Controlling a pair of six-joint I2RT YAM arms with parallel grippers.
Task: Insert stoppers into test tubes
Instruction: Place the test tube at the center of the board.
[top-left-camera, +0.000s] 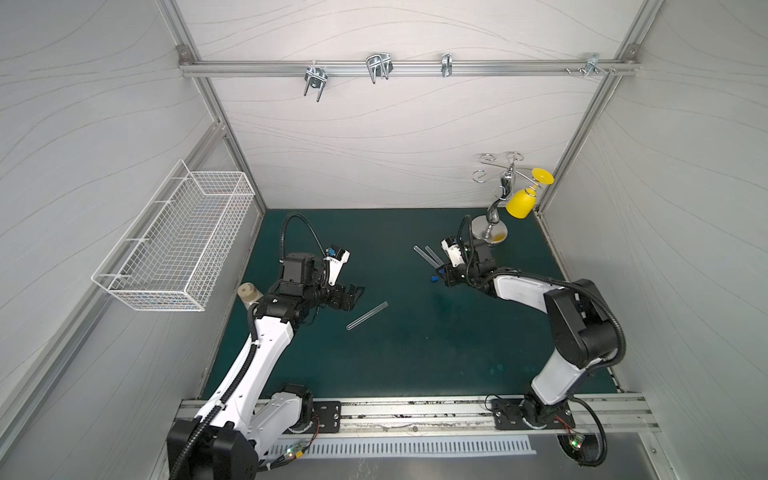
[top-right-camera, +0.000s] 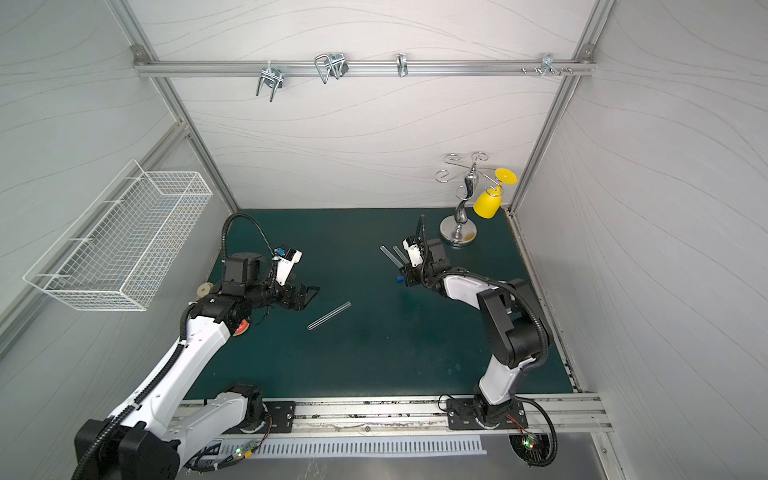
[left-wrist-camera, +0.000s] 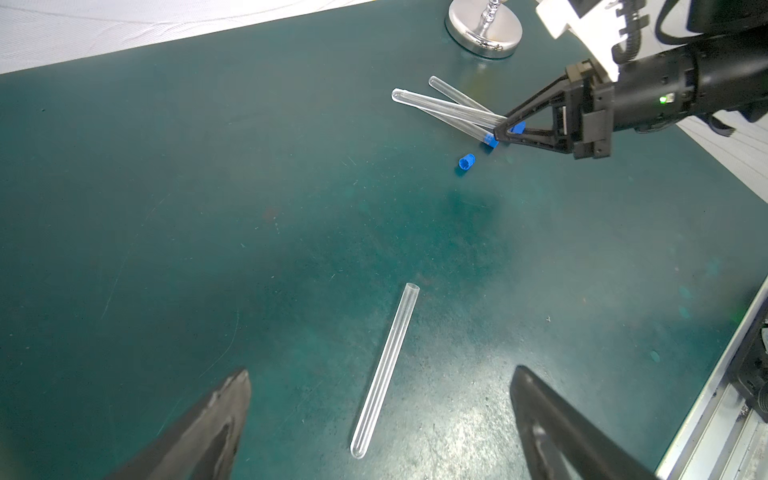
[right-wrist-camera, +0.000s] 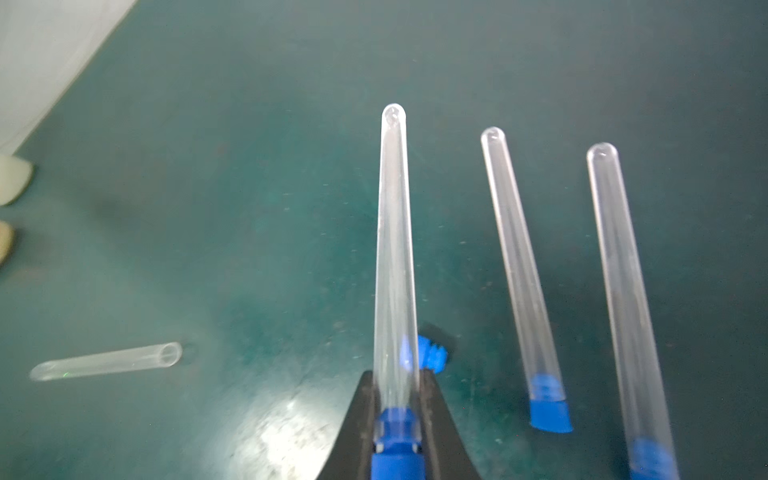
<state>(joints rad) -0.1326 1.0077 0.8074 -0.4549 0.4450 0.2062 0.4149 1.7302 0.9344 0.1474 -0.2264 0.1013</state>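
An empty test tube (left-wrist-camera: 384, 374) lies on the green mat in both top views (top-left-camera: 367, 316) (top-right-camera: 329, 316). My left gripper (left-wrist-camera: 382, 370) hovers over its rounded end, open, fingers wide on either side (top-left-camera: 353, 296). My right gripper (right-wrist-camera: 397, 376) is shut on a test tube (right-wrist-camera: 392, 249) at its end, where a blue stopper (right-wrist-camera: 397, 436) is plugged in; it sticks out beyond the fingers. Two more stoppered test tubes (right-wrist-camera: 519, 266) (right-wrist-camera: 619, 291) lie beside it on the mat. One loose blue stopper (left-wrist-camera: 466, 161) lies near the right gripper (top-left-camera: 442, 272).
A chrome stand (top-left-camera: 490, 228) with a yellow cup (top-left-camera: 519, 203) stands at the back right, close behind the right arm. A cream-capped bottle (top-left-camera: 249, 293) sits beside the left arm. A white wire basket (top-left-camera: 178, 241) hangs on the left wall.
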